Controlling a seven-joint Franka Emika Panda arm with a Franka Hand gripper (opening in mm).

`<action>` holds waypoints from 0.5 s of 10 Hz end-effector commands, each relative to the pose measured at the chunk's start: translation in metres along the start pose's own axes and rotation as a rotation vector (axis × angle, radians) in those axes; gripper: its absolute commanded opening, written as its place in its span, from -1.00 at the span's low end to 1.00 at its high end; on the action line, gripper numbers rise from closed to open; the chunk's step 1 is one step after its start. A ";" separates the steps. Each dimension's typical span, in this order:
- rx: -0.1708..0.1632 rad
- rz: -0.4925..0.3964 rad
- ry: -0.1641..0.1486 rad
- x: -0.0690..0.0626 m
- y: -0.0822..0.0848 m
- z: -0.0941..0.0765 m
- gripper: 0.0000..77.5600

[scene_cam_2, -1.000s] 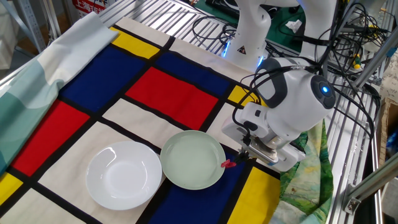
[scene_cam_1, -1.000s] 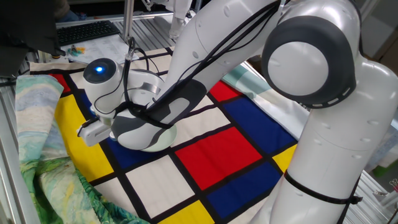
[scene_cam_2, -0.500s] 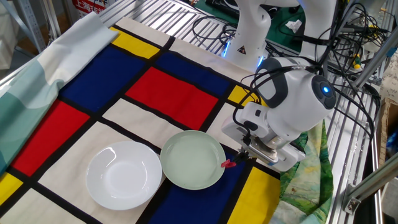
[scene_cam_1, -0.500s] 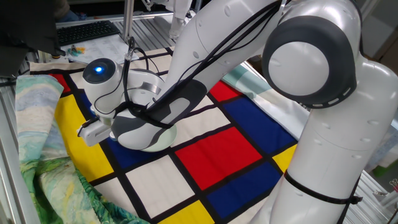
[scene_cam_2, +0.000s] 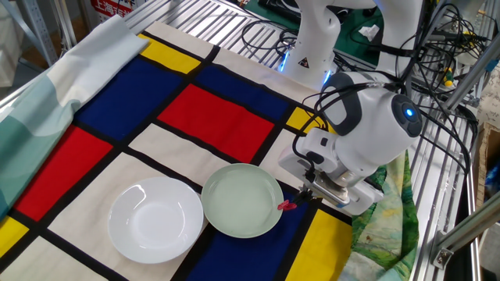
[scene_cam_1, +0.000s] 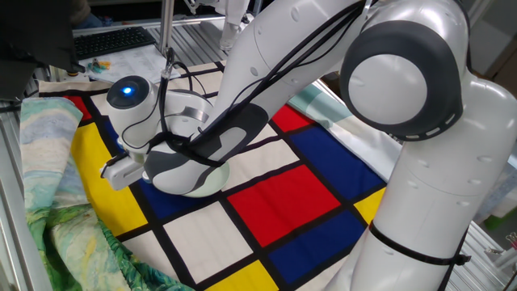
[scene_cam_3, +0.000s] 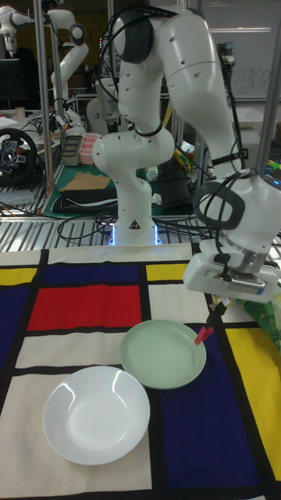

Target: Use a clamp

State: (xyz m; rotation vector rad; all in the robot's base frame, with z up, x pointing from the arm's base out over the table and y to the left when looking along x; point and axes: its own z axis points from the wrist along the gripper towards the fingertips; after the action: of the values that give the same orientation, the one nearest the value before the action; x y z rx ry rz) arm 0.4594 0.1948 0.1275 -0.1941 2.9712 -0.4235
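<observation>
Arm bent low, gripper (scene_cam_2: 306,196) pointing down, fingers pinched

One red-pink clamp (scene_cam_2: 286,206), one pale green bowl (scene_cam_2: 242,200), one white bowl (scene_cam_2: 155,219), one checked tablecloth (scene_cam_2: 219,117)

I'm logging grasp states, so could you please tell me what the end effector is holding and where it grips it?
The end effector holds the red clamp by its upper end, with the lower end at the green bowl's rim.

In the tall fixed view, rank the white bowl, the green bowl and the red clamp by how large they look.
1. White bowl, though it sits nearer the camera, so its edge over the green one is unsure.
2. Green bowl.
3. Red clamp, far smaller, at the green bowl's rim.
</observation>
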 end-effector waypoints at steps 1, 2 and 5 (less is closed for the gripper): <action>0.006 -0.006 -0.001 -0.001 0.000 -0.001 -1.00; 0.006 -0.007 -0.001 -0.001 0.000 -0.001 -1.00; 0.006 -0.007 -0.001 -0.001 0.000 -0.001 1.00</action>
State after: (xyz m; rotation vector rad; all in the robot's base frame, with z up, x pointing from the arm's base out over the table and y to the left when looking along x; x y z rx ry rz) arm 0.4595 0.1948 0.1278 -0.1963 2.9714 -0.4307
